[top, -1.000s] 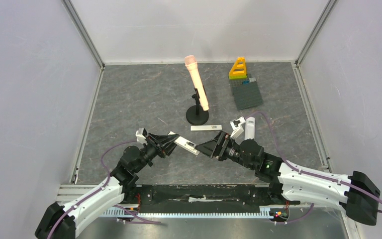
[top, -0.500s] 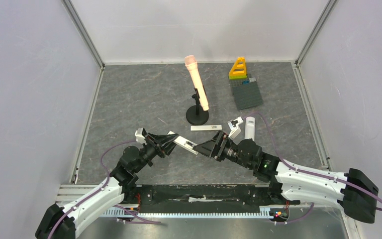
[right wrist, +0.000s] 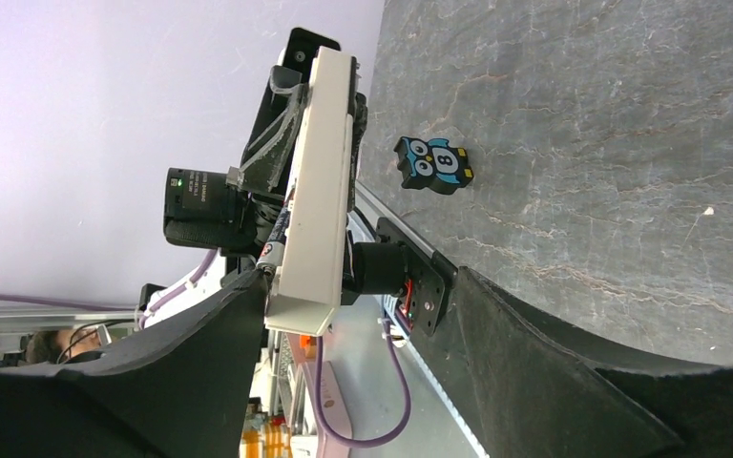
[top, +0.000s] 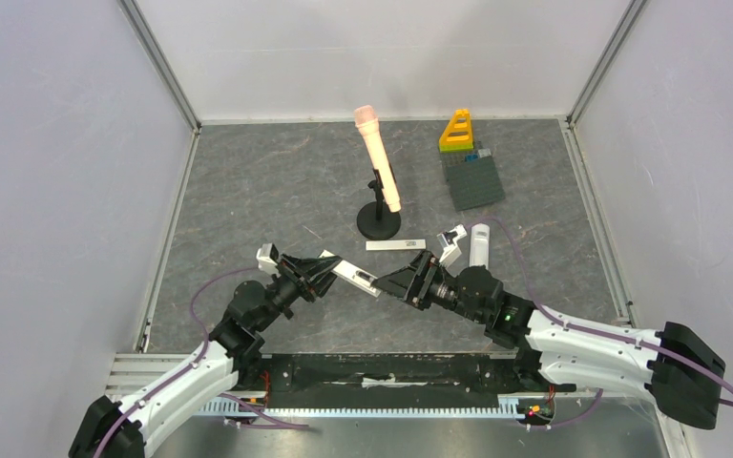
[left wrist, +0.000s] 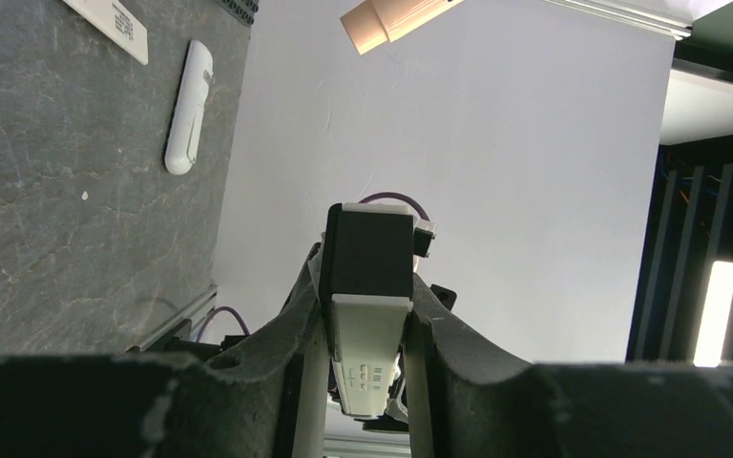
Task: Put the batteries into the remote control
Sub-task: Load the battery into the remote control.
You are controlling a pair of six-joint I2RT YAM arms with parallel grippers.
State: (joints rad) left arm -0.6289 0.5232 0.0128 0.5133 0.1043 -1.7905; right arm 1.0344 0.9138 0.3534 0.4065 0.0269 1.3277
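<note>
1. My left gripper is clamped on one remote control, one finger on each long side. It holds the remote clear of the table, free end pointing at my right gripper.
2. In the left wrist view the remote sits between the two fingers; its near end is black and its far part is white.
3. My right gripper's two fingers stand apart. In the right wrist view the near end of the remote lies between them; I cannot tell whether either finger touches it.
4. Batteries counted: one. A thin dark battery with a metal tip lies along the remote's long edge, just beside my right gripper's finger. I cannot tell whether it is seated.
5. Other items on the table, counted:
   - one white oblong piece, near my right wrist;
   - one flat white strip, just in front of the stand;
   - one pink microphone, tilted on one black stand;
   - one yellow triangular block, touching the far edge of one grey studded plate;
   - one blue owl figure, lying flat, seen only in the right wrist view.
</note>
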